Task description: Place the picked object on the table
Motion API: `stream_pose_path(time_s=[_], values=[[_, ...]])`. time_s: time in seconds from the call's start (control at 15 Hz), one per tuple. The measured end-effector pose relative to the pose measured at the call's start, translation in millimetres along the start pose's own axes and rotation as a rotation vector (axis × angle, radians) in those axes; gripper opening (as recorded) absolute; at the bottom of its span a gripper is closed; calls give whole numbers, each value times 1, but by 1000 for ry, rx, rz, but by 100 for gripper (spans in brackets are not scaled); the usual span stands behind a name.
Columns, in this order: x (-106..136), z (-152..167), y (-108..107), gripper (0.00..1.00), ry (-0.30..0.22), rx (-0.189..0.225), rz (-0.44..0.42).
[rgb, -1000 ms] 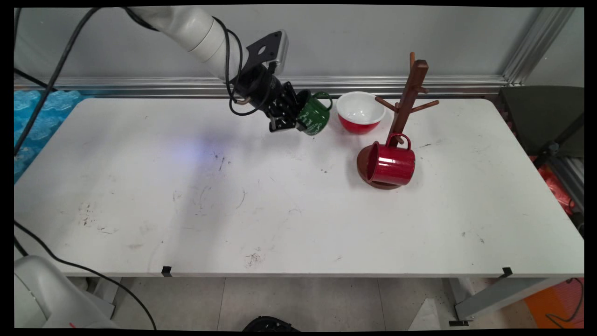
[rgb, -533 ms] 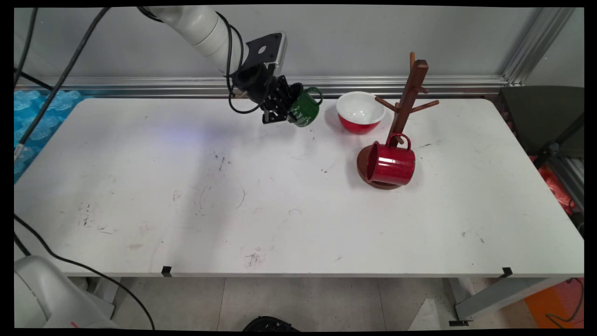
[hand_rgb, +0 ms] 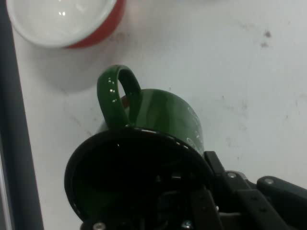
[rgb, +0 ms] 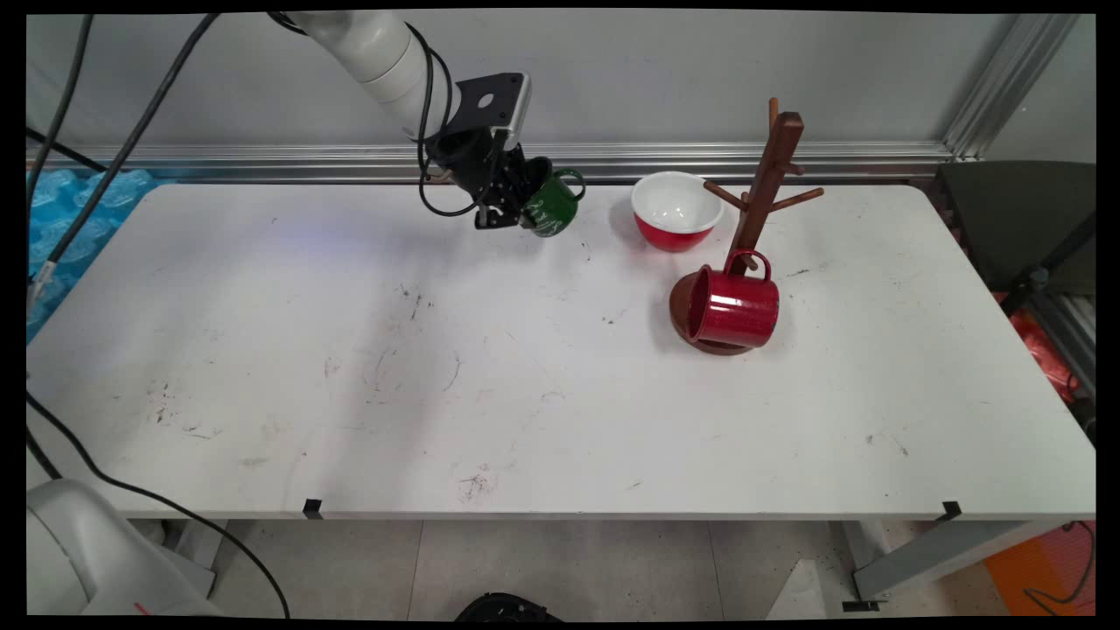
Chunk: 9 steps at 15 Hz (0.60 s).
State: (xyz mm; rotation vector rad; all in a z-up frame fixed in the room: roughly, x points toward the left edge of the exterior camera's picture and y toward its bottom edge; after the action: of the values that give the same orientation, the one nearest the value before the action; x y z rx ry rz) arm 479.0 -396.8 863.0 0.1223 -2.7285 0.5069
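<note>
Grey wall (rgb: 665, 70), tiled floor (rgb: 612, 569)

The white arm reaches in from the upper left to the table's far side, its black gripper (rgb: 512, 203) angled down to the right, fingers clamped

counter (rgb: 525, 394): white, scuffed | bowl (rgb: 675, 210): red, white inside, near far edge | rack (rgb: 752, 219): wooden (pegged) | red mug (rgb: 733, 306): sideways at rack's base
</note>
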Motion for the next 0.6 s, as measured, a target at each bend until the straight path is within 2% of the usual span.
stream_pose_path(time_s=[0.6], values=[[-2, -2, -2, 0, -64, -12, 32]])
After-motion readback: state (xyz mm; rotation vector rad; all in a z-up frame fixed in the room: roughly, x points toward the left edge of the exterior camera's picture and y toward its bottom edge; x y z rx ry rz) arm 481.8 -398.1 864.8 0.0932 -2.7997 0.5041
